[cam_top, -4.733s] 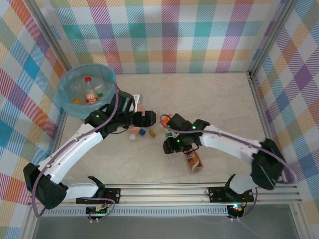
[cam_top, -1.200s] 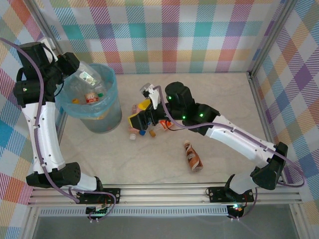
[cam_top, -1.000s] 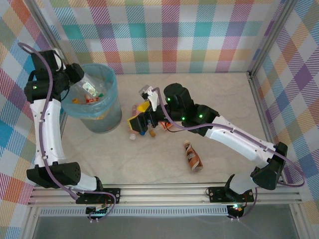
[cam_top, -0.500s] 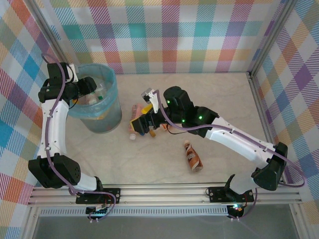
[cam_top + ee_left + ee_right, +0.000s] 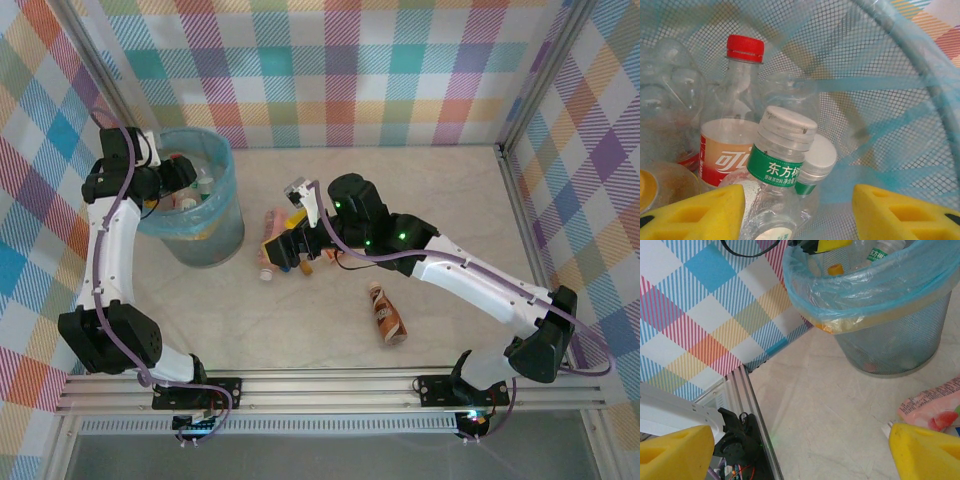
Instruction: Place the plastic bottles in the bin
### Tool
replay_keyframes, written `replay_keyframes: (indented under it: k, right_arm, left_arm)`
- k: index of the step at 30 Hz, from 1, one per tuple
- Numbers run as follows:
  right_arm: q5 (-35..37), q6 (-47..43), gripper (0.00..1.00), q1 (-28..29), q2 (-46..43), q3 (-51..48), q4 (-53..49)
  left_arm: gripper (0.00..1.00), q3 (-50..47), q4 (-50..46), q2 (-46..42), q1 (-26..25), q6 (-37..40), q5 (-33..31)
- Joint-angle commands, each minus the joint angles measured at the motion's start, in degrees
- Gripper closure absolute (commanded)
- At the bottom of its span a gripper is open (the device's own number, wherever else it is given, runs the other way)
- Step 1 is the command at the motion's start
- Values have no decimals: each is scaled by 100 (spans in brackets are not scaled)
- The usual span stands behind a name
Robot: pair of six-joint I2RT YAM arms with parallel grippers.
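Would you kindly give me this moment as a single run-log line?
left gripper open over bin, green-label bottle beneath | right gripper open beside pink bottle | brown bottle lying apart

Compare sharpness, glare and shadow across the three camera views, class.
Left wrist: the green-labelled bottle is sharp, its own yellow pads soft, with glints on clear plastic. Right wrist: the bin is crisp, its bag shiny, its own pads at the corners blurred. Top external: even light, only faint shadows on the table.
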Motion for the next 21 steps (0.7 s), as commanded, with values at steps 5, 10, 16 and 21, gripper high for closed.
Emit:
replay_keyframes:
  k: [5,10,16,21]
  right_arm:
    - [157,10,9,41,135,214,-244]
    - [614,-74,7,43,181,363,-772]
    - [1865,8,6,15,35,274,-1985]
    - [2514,624,5,-155,-622,-817,-2750]
  left_arm:
    - [42,50,-41,125,53,-13,132]
    - [41,353,-121,-124,27,-98,114]
    - [41,548,-1,-819,-369,8,-422]
    - [41,363,126,-1379,-1236,452,-937]
